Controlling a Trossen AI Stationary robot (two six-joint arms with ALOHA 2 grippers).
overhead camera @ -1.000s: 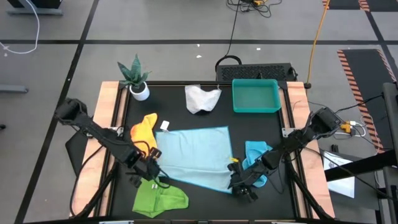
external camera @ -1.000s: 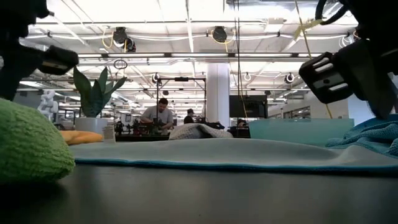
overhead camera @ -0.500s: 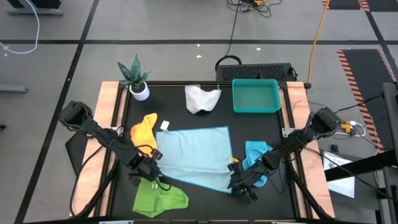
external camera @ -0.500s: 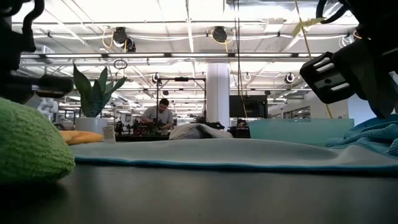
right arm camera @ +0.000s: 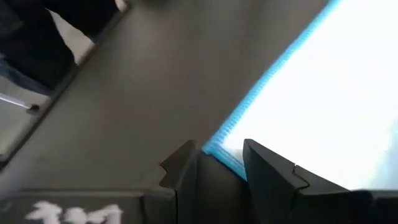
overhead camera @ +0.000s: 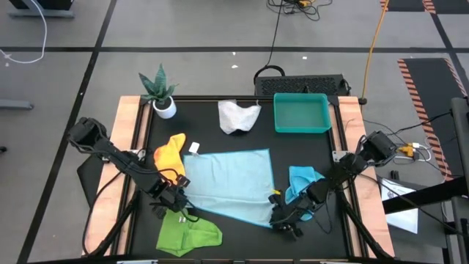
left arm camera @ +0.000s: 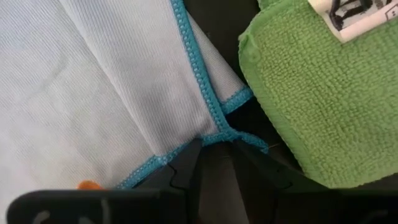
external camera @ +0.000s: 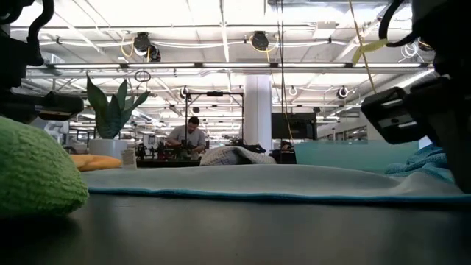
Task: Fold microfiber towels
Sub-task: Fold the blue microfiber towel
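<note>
The light blue towel (overhead camera: 231,183) lies spread flat at the table's middle. My left gripper (overhead camera: 178,202) is at its near left corner, still open. My right gripper (overhead camera: 283,219) is at its near right corner, open around it. The lime green towel (overhead camera: 189,235) lies crumpled by the near edge and also shows in the left wrist view (left arm camera: 317,93). The yellow-orange towel (overhead camera: 170,152) lies left of the light blue one, the turquoise towel (overhead camera: 301,180) right of it, and the white-grey towel (overhead camera: 238,116) at the far side. My left gripper has its two fingertips apart at the light blue towel's near left corner (left arm camera: 222,132). The hemmed edge puckers into a small fold there. The rest of the towel lies flat on the table. My right gripper has the light blue towel's near right corner (right arm camera: 219,151) between its two fingertips, low over the table. The hemmed edge runs away from the fingers and the towel lies flat on the table.
A teal plastic tray (overhead camera: 301,112) stands at the far right. A small potted plant (overhead camera: 159,92) stands at the far left corner. Bare black tabletop lies near the front edge between the green towel and my right gripper. People show in the room behind the table (external camera: 188,132).
Both grippers have gone down a little at the light blue towel's near corners; my left gripper has also shifted slightly. The towel has stayed flat in its place.
</note>
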